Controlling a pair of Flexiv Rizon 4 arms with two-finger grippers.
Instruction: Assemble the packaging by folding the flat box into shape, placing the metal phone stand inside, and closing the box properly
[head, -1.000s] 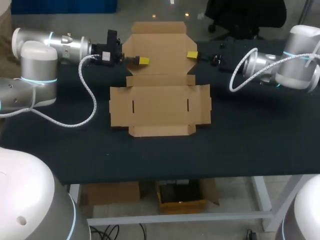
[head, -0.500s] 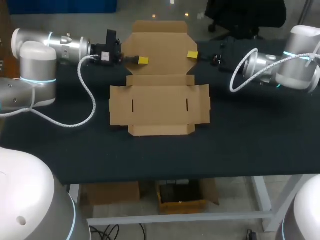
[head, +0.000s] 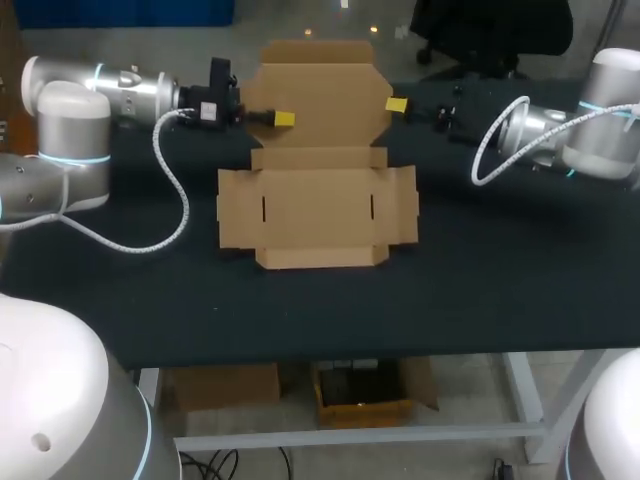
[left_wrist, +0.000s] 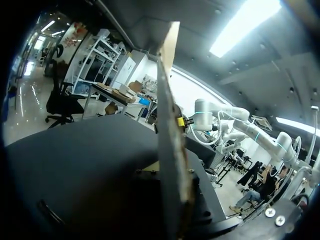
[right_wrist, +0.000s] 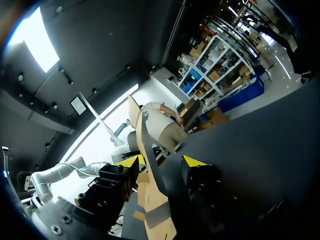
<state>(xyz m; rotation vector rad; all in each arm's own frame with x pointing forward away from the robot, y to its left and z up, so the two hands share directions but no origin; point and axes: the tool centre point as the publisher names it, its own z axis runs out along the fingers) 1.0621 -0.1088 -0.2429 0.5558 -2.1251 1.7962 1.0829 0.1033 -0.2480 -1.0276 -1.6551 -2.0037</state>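
Straddling box flap (right_wrist: 146, 155), right tool (right_wrist: 161, 161) gapes, wrist view shows; left tool (head: 283, 120): grip unclear.

The right arm (head: 560, 140) pulls back toward its own side, and its fingers (head: 397, 104) slide out to the raised flap's (head: 320, 95) edge. The box (head: 318, 205) shifts slightly left.

The box (head: 318, 190) at mid-frame is plain brown cardboard, matt, with rough, fibrous cut edges. The table (head: 500, 270) top is black and matt. The left arm (head: 70, 120) and right arm (head: 610, 140) have smooth, glossy white and silver-grey shells. The cable (head: 176, 182) at left looks woven.
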